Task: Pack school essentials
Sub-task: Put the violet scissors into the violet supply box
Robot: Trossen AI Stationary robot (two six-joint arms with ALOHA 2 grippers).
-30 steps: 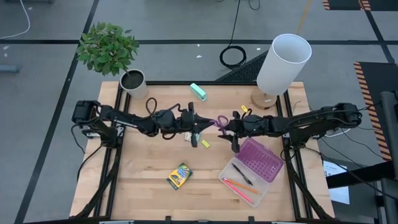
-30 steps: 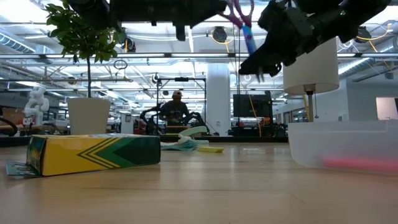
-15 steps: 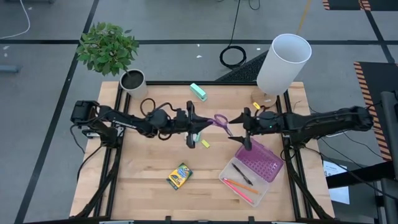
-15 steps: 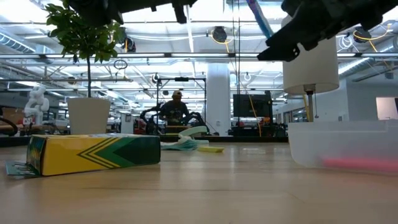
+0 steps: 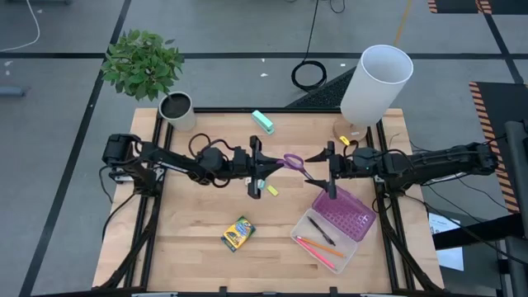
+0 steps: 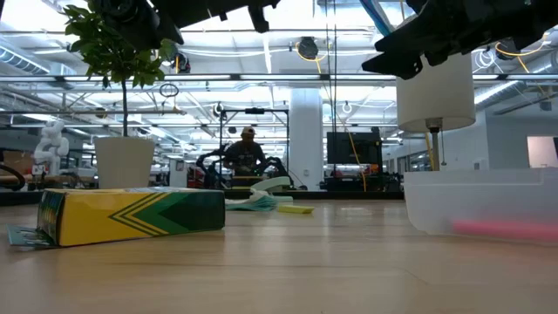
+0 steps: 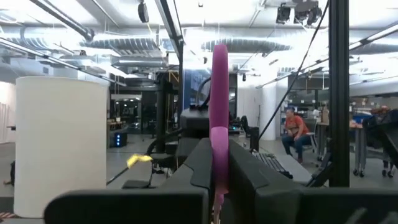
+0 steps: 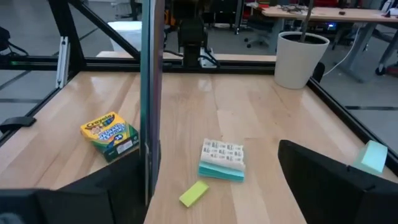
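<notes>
The left tool (image 5: pixel 261 166) hangs above the middle of the counter (image 5: pixel 198 239) and pinches the purple handles of the scissors (image 5: pixel 294 162), which slant steeply down toward the right arm; its wrist view shows a handle loop clamped edge-on between its fingers. The right tool (image 5: pixel 330 169) sits just past the blade end with its fingers spread wide, and its wrist view shows the blade standing between those fingers, not clearly touched by either. This looks like a mid-air handover on the way to the pencil case (image 5: pixel 334 227), which lies open at the near right with a pen and an orange pencil already inside.

To do it well, the right tool should close squarely on the flat of the blades, near the pivot, before the left lets go; a grip at the tip could let the scissors swing. The release should wait for a firm hold.

The crayon box (image 5: pixel 238 233), the small stationery set (image 8: pixel 221 160) and the yellow eraser (image 8: pixel 194 193) lie loose on the counter
</notes>
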